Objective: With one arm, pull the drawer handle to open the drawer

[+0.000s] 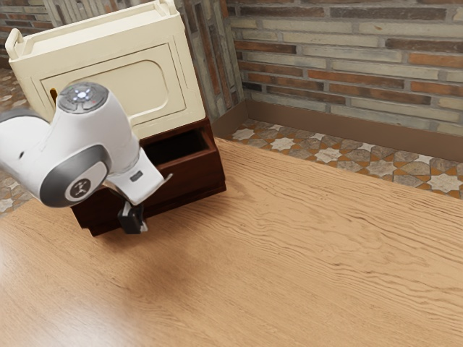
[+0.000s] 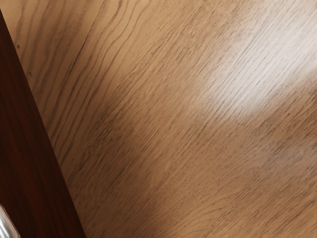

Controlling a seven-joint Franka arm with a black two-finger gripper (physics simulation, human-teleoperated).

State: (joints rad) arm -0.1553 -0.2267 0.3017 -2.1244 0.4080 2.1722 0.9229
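On the wooden table, the gripper is standing just outside the partly open drawer, apparent handle lying close by; aperture and hold are remaining indeterminable.

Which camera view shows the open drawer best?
The exterior view: there the drawer stands pulled out, its dark inside visible, though the arm covers part of it. The wrist view has a strip of dark reddish wood along one edge, probably the drawer's front.
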